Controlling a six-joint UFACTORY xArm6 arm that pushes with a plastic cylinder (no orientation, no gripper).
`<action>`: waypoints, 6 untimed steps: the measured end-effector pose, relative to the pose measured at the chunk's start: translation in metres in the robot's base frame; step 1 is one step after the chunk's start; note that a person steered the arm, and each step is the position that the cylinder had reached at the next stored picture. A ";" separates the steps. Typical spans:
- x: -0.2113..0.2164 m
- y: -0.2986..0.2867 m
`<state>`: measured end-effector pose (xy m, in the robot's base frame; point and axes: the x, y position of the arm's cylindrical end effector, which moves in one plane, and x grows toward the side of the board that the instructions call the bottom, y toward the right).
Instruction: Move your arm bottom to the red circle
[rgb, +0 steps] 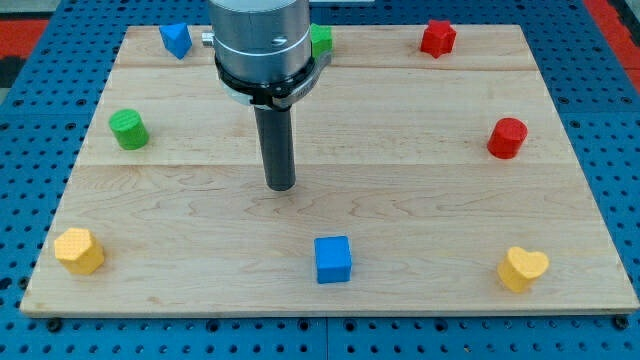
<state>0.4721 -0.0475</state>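
The red circle block (507, 137) stands near the right edge of the wooden board (400, 220), at mid height. My tip (281, 186) rests on the board near the middle, far to the left of the red circle and level a little below it. The blue cube (333, 259) lies below and slightly right of the tip. The arm's metal body hangs over the top middle of the board.
A red star block (437, 38) sits at the top right. A green block (321, 40) is partly hidden behind the arm. A blue block (176, 40) is at top left, a green cylinder (128, 129) at left, a yellow hexagon at bottom left (78, 250) and a yellow heart at bottom right (522, 268).
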 end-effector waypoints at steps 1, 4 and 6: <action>0.000 0.000; -0.024 0.111; 0.005 0.262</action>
